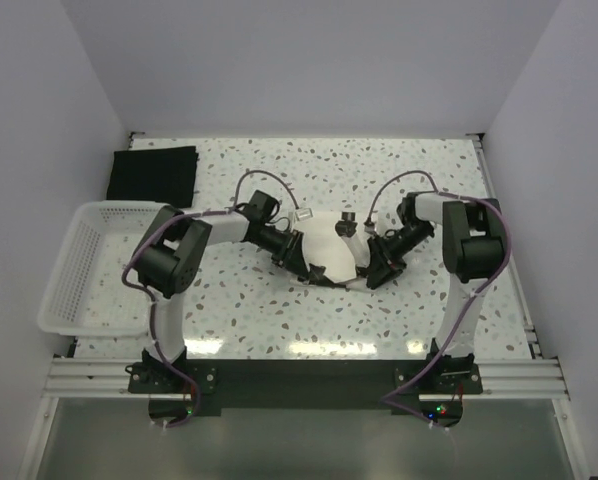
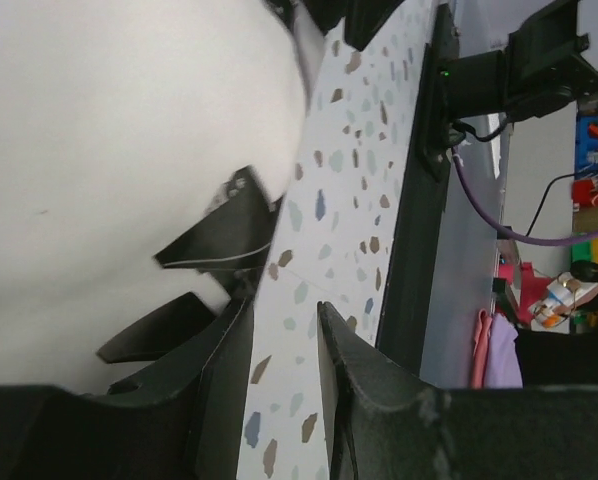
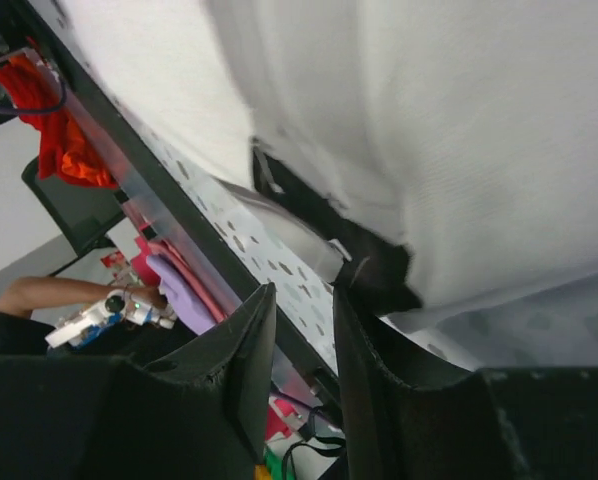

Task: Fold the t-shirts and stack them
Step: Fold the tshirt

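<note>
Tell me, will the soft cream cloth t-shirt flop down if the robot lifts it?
Probably floppy: the soft cream cloth t-shirt lies bunched and rounded, not flat. Likely light too: it sags in soft folds.

Twin robot in black and white

The left arm (image 1: pixel 174 262) and the right arm (image 1: pixel 469 245) are made of black joint housings and white links. A purple cable (image 2: pixel 471 203) is routed along each, down to black base plates (image 1: pixel 164 382) bolted at 6 o'clock. The left tool (image 2: pixel 285 305) and the right tool (image 3: pixel 304 293) are fitted with matte black, wedge-shaped fingers (image 2: pixel 229 380).
</note>
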Controlling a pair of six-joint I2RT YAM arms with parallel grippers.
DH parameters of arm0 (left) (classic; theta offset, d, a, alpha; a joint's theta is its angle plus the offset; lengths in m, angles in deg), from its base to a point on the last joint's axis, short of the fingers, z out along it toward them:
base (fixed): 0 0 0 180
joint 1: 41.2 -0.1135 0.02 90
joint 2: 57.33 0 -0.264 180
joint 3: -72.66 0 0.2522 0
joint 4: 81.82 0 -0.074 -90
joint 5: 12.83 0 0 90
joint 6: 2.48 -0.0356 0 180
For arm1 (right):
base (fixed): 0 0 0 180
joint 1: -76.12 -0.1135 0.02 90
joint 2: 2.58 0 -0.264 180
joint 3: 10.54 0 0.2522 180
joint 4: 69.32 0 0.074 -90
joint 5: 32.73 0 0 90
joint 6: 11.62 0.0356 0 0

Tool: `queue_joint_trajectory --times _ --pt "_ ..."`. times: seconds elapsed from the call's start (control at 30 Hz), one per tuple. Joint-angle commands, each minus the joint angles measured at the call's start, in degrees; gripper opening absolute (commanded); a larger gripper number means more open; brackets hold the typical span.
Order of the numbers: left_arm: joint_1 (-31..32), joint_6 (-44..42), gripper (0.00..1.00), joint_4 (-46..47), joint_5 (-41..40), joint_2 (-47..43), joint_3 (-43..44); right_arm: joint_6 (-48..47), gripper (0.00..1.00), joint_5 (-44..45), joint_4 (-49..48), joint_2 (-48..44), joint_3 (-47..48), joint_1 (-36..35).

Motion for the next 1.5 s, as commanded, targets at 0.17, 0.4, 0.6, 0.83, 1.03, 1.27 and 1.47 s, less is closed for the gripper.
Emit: queue_joint_trajectory --times 0.17,0.4,0.6,0.83,1.03,1.27,1.47 --pt "-4.1 4.6 0.36 -0.3 -5.5 8.6 -1.7 3.4 0.33 11.2 -3.4 4.4 2.1 0.4" --pt "-8.3 -8.1 0.43 -8.4 -2.1 1.4 0.5 4.0 0.31 17.0 -4.1 1.5 3.7 0.7" --pt "-14.5 -6.9 0.47 -9.6 -4.6 -8.2 0.9 3.0 0.33 6.9 -4.4 -8.6 8.2 -1.1" --pt "-20.0 5.0 0.60 -4.7 -17.3 -14.8 3.6 3.3 0.45 22.2 -19.9 -23.1 5.1 -16.0" --pt "-21.2 6.4 0.64 -7.5 -23.8 -12.8 5.5 2.5 0.47 38.1 -27.5 -20.9 7.4 -33.3" --pt "-21.4 7.8 0.64 -8.4 -26.3 -8.2 6.6 1.4 0.45 43.4 -31.9 -13.9 8.1 -45.0" --pt "-21.4 8.8 0.64 -7.4 -25.3 -6.6 5.7 1.7 0.45 43.6 -34.6 -10.9 6.3 -48.6"
